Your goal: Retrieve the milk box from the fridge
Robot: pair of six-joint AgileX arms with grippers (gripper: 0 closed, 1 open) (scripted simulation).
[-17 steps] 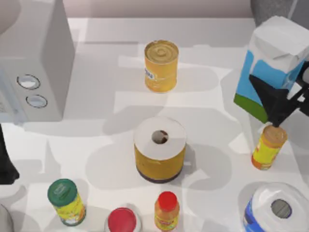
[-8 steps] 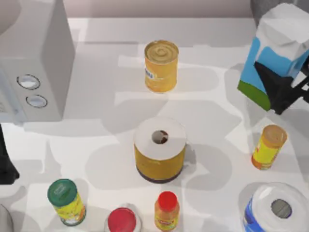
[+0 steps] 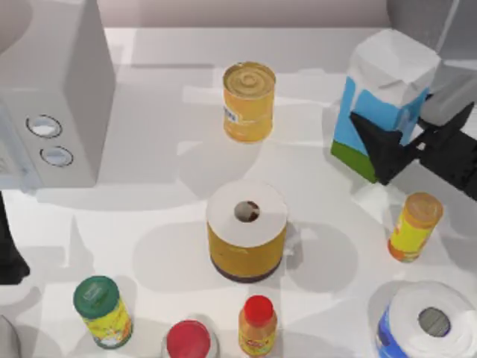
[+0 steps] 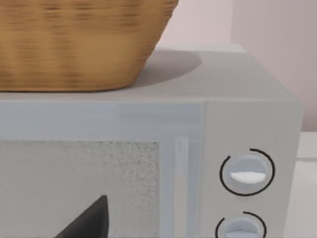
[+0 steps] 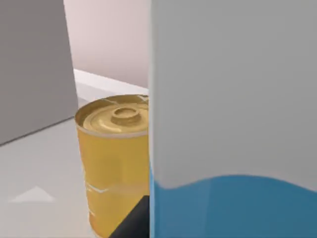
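top view first: the right gripper [image 3: 389, 149] is clamped on the milk box [image 3: 380, 93], dark fingers pressed to its blue side near the green base band, and the carton hangs tilted above the table [image 3: 149, 224] at the right, toward the far edge. the fridge [image 3: 428, 15] is just a dark grey corner behind it at the top right. around the carton: a yellow tin can [image 3: 249, 101] stands well apart on the left, a small orange-yellow bottle [image 3: 414, 226] stands near on the front side of the gripper, and a blue-wrapped paper roll [image 3: 425, 322] sits at the front right corner. mid-table there's a yellow-wrapped paper roll [image 3: 247, 231]; along the front edge a green-lidded can [image 3: 103, 309], a red lid [image 3: 188, 340] and a red-capped bottle [image 3: 258, 325]. the microwave [image 3: 52, 97] with two round knobs fills the left side, and the left arm [image 3: 9, 253] is parked at the left edge.

left wrist view: the microwave's door and knobs up close, a wicker basket [image 4: 74, 44] on top of it, and one dark fingertip of the left gripper; how wide that claw stands, i cannot tell.

right wrist view: the milk box right against the lens, white over blue, with the tin can beyond it and a sliver of dark finger at the carton's edge.
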